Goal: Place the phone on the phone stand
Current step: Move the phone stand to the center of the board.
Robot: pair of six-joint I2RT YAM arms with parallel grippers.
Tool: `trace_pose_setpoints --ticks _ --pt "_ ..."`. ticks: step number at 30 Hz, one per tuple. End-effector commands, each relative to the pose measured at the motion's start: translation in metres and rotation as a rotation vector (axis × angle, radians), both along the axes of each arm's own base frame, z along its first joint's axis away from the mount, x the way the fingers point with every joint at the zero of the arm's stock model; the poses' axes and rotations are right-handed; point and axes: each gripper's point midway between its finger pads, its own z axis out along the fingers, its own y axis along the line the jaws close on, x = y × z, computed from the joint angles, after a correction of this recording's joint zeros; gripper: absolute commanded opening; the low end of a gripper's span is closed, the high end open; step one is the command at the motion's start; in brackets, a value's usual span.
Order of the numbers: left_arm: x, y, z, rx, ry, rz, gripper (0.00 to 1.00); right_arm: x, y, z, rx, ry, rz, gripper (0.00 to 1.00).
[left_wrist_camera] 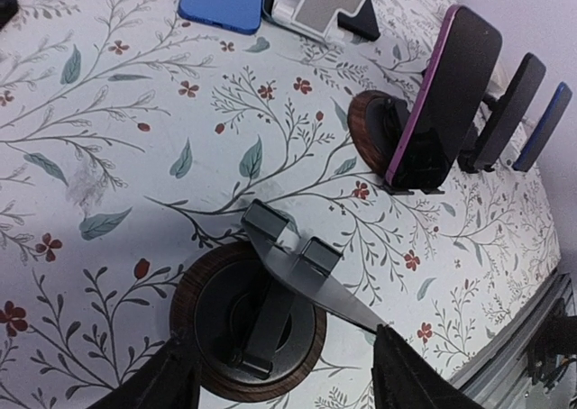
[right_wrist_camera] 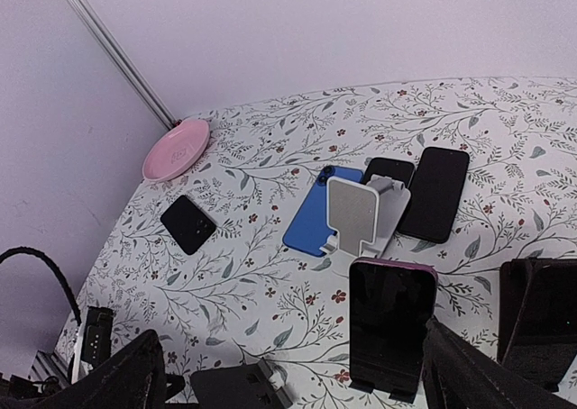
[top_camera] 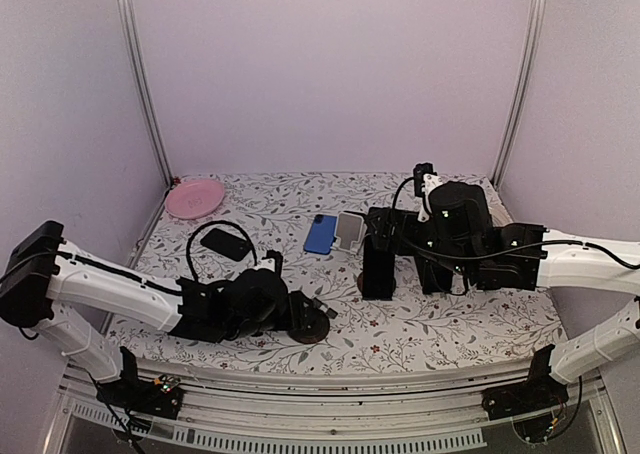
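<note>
A phone in a purple case stands upright on a stand with a round wooden base; it also shows in the left wrist view and the top view. My right gripper is open just behind it, fingers wide on both sides, holding nothing. An empty metal stand on a round wooden base lies between the open fingers of my left gripper, near the front edge. A blue phone lies flat beside a white stand.
Two black phones lie flat behind the white stand. Two more dark phones stand upright to the right. A small black square device and a pink plate sit at the far left. A black cable loops near it.
</note>
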Motion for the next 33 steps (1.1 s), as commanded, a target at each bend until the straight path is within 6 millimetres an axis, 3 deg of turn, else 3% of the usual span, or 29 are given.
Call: trace_pose_setpoints --ticks 1,11,15,22,26,33 --pt "0.006 -0.002 0.003 0.018 -0.028 0.040 0.64 -0.001 0.002 0.009 0.028 -0.017 0.006 0.99" --pt "0.007 -0.017 -0.011 0.054 -0.014 0.009 0.56 -0.001 0.005 0.005 0.028 -0.006 0.011 0.99" --pt "0.010 -0.013 -0.012 0.072 -0.028 0.023 0.46 0.000 0.007 0.004 0.024 -0.003 0.016 0.99" --pt "0.014 -0.013 -0.009 0.103 -0.052 0.017 0.15 0.000 0.013 0.001 0.024 0.008 0.031 0.99" --pt "0.018 -0.014 -0.004 0.126 -0.076 0.003 0.03 0.001 0.014 0.000 0.021 0.012 0.030 0.99" --pt "0.033 -0.024 0.003 0.177 -0.089 -0.115 0.00 0.001 0.015 0.000 0.019 0.011 0.035 0.99"
